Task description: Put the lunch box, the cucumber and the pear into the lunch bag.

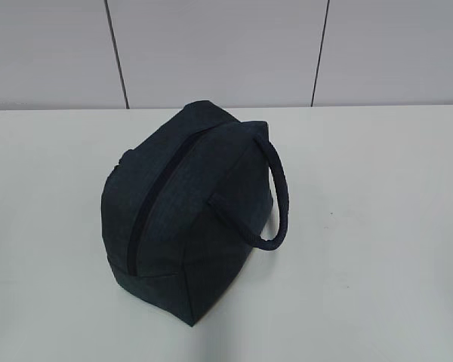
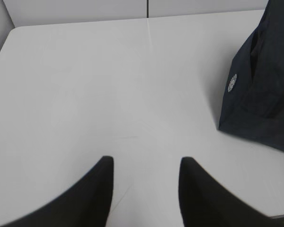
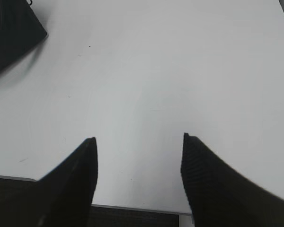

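The lunch bag (image 1: 192, 219) is set mid-table (image 1: 377, 226), bare surface all around. The left gripper (image 2: 146, 163) and right gripper (image 3: 138, 139) are held apart, empty, above the near edge.

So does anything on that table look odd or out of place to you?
Nothing spilled or damaged. The lunch bag sits alone on the white table, zipper apparently shut, handle drooping over one side. The odd part: no lunch box, cucumber or pear shows in any view. Both the left gripper and right gripper are open, holding nothing.
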`<state>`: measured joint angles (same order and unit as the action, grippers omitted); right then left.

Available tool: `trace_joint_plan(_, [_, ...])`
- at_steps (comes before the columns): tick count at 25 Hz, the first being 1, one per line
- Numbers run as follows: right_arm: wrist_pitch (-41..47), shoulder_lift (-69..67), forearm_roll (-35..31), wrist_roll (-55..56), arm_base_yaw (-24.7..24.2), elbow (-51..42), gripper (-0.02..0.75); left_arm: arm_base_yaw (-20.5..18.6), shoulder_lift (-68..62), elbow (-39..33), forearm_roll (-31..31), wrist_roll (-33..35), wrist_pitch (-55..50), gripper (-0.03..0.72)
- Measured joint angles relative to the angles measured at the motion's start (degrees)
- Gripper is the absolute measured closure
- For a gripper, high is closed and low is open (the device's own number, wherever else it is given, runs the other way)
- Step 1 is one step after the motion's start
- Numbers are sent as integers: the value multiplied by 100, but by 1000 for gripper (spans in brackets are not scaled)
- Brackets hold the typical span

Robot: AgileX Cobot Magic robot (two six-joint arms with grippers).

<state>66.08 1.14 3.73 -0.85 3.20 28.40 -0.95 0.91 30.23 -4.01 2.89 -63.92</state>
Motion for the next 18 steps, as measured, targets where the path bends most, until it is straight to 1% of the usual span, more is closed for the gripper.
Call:
trace_joint_plan(12, [0,0,0,0,0,0,293,0,0,0,-34,0,0,412])
trace_joint_plan(18, [0,0,0,0,0,0,293,0,0,0,-199,0,0,412])
